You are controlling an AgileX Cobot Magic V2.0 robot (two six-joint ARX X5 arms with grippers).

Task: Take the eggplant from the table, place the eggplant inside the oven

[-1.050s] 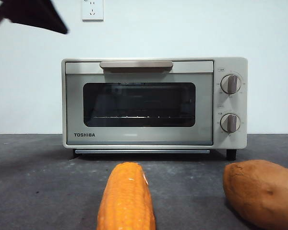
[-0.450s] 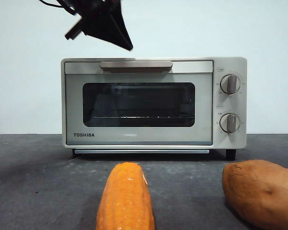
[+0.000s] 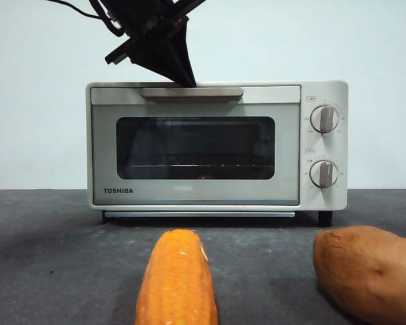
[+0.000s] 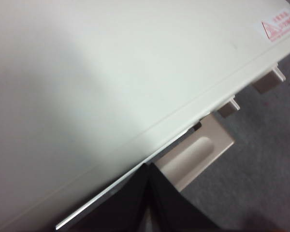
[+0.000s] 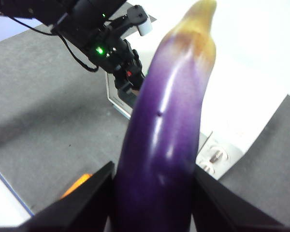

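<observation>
The oven (image 3: 189, 196) stands at the back of the table (image 3: 54, 257) with its dark glass door closed. My left gripper (image 3: 188, 81) comes down from above, jaws together, its tip at the upper edge of the beige handle (image 3: 213, 91). The left wrist view shows the left gripper (image 4: 149, 186) just over the handle (image 4: 195, 157) and the oven's cream top (image 4: 111, 82). High above the table, my right gripper (image 5: 154, 193) is shut on the glossy purple eggplant (image 5: 169, 125), whose yellowish tip points away from the camera. The eggplant does not show in the front view.
An orange corn cob (image 3: 177, 281) lies at the front middle of the table and a brown sweet potato (image 3: 369, 271) at the front right. Two round knobs (image 3: 323, 145) sit on the oven's right side. A white wall with a socket (image 3: 130, 13) stands behind.
The left arm has swung from the upper left corner rightward and down until its tip reaches the oven handle. Oven, corn and sweet potato have not moved.
</observation>
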